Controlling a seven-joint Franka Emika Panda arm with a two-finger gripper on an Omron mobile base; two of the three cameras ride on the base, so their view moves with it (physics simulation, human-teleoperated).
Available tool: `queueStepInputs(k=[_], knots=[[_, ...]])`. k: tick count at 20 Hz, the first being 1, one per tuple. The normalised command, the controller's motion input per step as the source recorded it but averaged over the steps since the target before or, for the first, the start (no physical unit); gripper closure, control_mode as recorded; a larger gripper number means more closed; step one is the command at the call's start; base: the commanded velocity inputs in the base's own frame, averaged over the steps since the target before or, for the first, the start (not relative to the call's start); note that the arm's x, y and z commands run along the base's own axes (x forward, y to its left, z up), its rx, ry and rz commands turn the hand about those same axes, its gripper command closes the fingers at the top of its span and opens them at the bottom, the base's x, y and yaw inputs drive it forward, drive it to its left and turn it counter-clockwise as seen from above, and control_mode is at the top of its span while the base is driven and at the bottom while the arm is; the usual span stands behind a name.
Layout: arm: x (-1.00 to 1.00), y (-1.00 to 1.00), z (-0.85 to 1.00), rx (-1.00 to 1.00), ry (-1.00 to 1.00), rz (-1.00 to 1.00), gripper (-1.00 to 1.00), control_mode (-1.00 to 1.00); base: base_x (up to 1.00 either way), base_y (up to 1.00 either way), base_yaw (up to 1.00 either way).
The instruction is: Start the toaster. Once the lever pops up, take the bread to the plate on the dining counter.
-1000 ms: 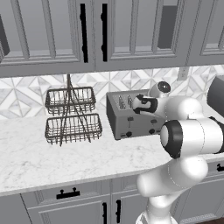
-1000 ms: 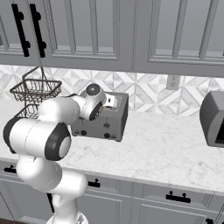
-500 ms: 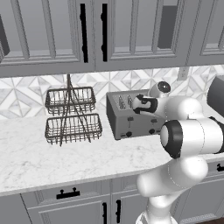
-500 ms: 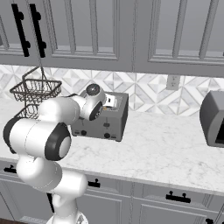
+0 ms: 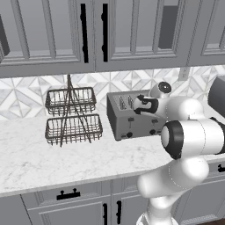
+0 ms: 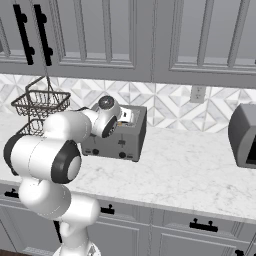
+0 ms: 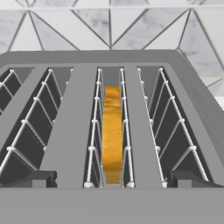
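**Gripper poised above toaster slot**

The two-finger gripper [image 7: 112, 178] hangs wide open over the boxy grey metal toaster [image 7: 61, 131]. The golden-yellow slice of bread [image 7: 112, 131] stands upright in the slot, centred between the dark fingertips [image 7: 37, 178], touching neither.

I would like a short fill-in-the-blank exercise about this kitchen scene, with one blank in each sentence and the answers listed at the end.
1. The golden-yellow slice of bread stands inside a slot of the boxy grey metal ____.
2. The two-tier wire basket rack stands on the marble wall counter, to the ____ of that appliance in the left base view.
3. The tool hovers over the slots with its fingers ____.

Missing words: toaster; left; open
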Motion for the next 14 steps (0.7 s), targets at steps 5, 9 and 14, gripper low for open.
queueStepInputs(k=[5, 9, 14], knots=[[0.00, 0.00, 0.00, 0.00, 0.00, 0.00, -1.00, -1.00, 0.00, 0.00, 0.00], [0.00, 0.00, 0.00, 0.00, 0.00, 0.00, -1.00, -1.00, 0.00, 0.00, 0.00], [0.00, 0.00, 0.00, 0.00, 0.00, 0.00, -1.00, -1.00, 0.00, 0.00, 0.00]])
